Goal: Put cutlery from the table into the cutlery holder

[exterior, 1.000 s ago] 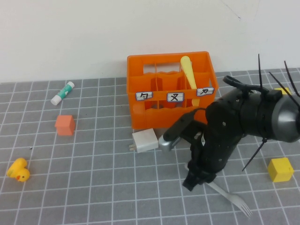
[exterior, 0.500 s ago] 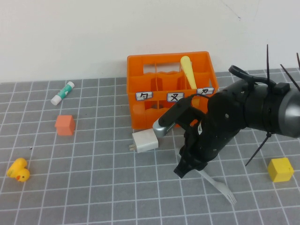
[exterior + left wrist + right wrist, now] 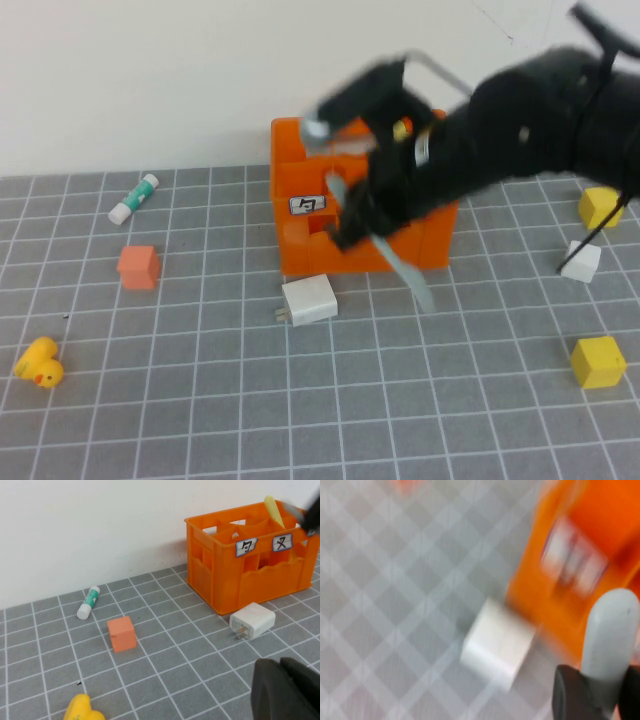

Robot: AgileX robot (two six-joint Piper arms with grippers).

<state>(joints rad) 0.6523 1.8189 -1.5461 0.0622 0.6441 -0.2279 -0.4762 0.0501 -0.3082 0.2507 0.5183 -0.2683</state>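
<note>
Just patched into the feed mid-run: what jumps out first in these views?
The right gripper dominates: raised in front of the orange cutlery holder at the table's far middle, shut on the grey fork, which slants down toward the table. The yellow knife already stands in the holder, and a white charger lies just before it. The left gripper is raised at the near left, away from the action.

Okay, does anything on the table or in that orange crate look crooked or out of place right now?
The yellow knife leans tilted in the cutlery holder rather than upright. The grey fork hangs slanted in the right gripper in front of the holder, not yet in. The left gripper is raised over the table. Nothing spilled.
</note>
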